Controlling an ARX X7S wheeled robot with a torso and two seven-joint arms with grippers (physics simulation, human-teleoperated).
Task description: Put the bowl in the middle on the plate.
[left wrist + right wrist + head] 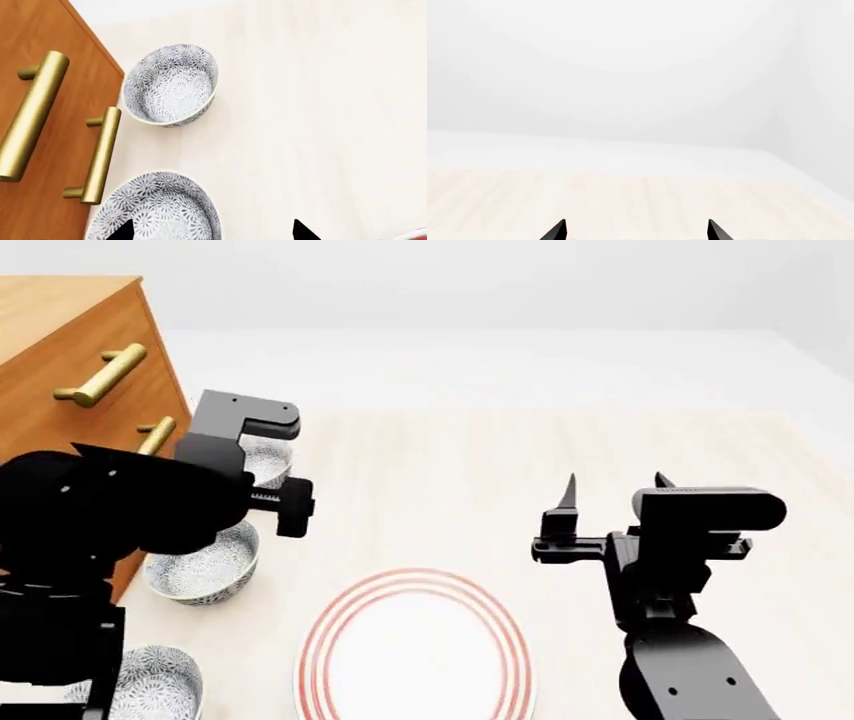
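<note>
Three speckled grey-blue bowls stand in a row beside the cabinet. The middle bowl lies just under my left gripper, which is open. One fingertip shows over the bowl, the other over bare table. The far bowl is partly hidden by my left arm in the head view. The near bowl sits at the bottom left. The red-ringed plate lies to the right of the bowls. My right gripper is open and empty, raised above the table right of the plate.
A wooden cabinet with brass bar handles stands close along the left of the bowls. The pale wood table stretches away behind the plate. A sliver of the plate rim shows in the left wrist view.
</note>
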